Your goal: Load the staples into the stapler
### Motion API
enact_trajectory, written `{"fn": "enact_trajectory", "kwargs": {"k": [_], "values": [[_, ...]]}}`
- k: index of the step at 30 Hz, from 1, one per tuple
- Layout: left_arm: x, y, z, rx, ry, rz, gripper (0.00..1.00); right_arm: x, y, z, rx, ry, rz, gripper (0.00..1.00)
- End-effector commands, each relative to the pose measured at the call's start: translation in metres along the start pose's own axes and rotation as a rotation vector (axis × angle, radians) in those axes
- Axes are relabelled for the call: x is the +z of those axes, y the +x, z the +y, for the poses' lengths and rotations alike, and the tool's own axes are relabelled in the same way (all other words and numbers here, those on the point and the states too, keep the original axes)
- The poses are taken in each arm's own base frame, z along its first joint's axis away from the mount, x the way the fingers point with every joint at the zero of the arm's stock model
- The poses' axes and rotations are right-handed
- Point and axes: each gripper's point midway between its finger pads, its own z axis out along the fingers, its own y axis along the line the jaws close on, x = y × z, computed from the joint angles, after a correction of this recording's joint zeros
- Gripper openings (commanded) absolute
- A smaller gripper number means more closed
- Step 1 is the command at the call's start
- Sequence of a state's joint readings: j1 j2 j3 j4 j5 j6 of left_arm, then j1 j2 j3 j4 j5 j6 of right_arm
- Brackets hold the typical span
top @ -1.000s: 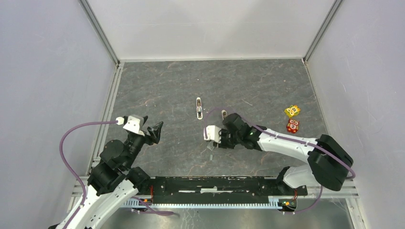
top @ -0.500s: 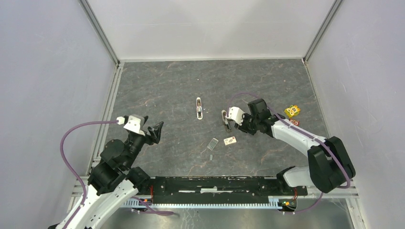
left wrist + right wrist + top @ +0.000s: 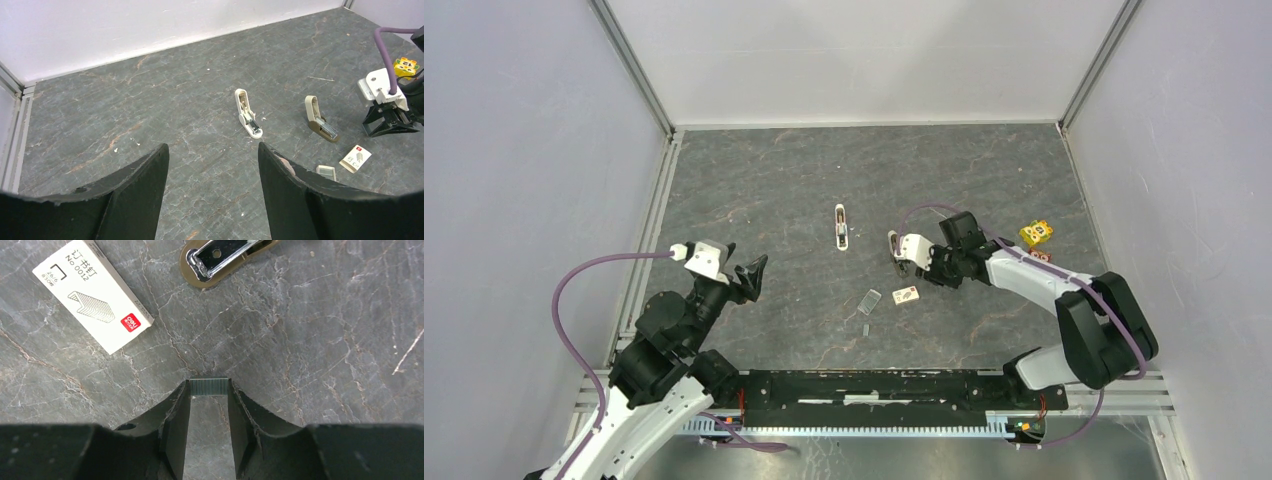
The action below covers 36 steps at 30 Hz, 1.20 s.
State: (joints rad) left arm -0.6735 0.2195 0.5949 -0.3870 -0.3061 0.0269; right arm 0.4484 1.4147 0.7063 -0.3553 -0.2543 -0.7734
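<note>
One staple strip pinched at very tips of right pincer, just short of open tan stapler, box off to stapler's side. Risk imo: thin strip twists or slips, misses channel. Right arm stretched low, pincer tip-down over tabletop; left pincer wide, empty, well back from stapler

Matt, veined stone-look counter. Dull grey ribbed metal staples. Glossy chrome tray in olive plastic stapler. Smooth printed card box.

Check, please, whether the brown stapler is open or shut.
Open. The brown stapler has its top arm swung up off the base, leaving its metal staple channel exposed.
</note>
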Motion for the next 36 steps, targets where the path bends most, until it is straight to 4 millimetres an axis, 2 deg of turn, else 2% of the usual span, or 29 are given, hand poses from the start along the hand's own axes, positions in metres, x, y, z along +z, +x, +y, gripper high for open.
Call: {"fn": "enact_trajectory", "kwargs": {"k": [1, 6, 9, 12, 15, 18, 20, 22, 23, 25, 27, 30, 34, 36], "values": [[0.002, -0.011, 0.001, 0.040, 0.003, -0.046, 0.73, 0.006, 0.002, 0.001, -0.018, -0.022, -0.003, 0.39], [0.002, -0.011, 0.001, 0.039, 0.003, -0.049, 0.73, 0.004, -0.001, -0.001, -0.011, -0.017, -0.008, 0.41], [0.002, -0.011, 0.000, 0.039, 0.007, -0.050, 0.73, -0.004, -0.013, -0.012, 0.022, 0.036, -0.039, 0.53], [0.001, -0.012, 0.000, 0.036, 0.011, -0.055, 0.73, -0.016, -0.028, -0.024, 0.104, 0.103, -0.085, 0.55], [0.001, -0.013, -0.001, 0.036, 0.017, -0.058, 0.73, -0.027, -0.043, -0.027, 0.226, 0.135, -0.151, 0.55], [0.000, -0.013, -0.001, 0.032, 0.019, -0.061, 0.73, -0.041, -0.055, -0.037, 0.454, 0.226, -0.229, 0.53], [0.001, -0.014, -0.003, 0.030, 0.027, -0.067, 0.73, -0.053, -0.052, -0.048, 0.681, 0.330, -0.243, 0.52], [0.001, -0.014, -0.004, 0.031, 0.032, -0.065, 0.73, -0.062, -0.046, -0.050, 0.890, 0.399, -0.240, 0.51], [0.001, -0.014, -0.004, 0.031, 0.033, -0.064, 0.73, -0.064, -0.040, -0.049, 0.991, 0.434, -0.238, 0.51], [0.001, -0.015, -0.005, 0.029, 0.035, -0.066, 0.73, -0.066, -0.032, -0.044, 1.124, 0.467, -0.251, 0.43], [0.000, -0.015, -0.004, 0.027, 0.034, -0.070, 0.73, -0.065, -0.028, -0.038, 1.218, 0.476, -0.260, 0.35], [-0.001, -0.015, -0.004, 0.026, 0.035, -0.073, 0.73, -0.058, -0.021, -0.030, 1.327, 0.495, -0.251, 0.35], [-0.001, -0.016, -0.004, 0.024, 0.036, -0.074, 0.73, -0.052, -0.001, -0.020, 1.414, 0.595, -0.171, 0.34], [-0.002, -0.015, -0.004, 0.023, 0.038, -0.073, 0.73, -0.050, 0.001, -0.017, 1.431, 0.619, -0.156, 0.34]]}}
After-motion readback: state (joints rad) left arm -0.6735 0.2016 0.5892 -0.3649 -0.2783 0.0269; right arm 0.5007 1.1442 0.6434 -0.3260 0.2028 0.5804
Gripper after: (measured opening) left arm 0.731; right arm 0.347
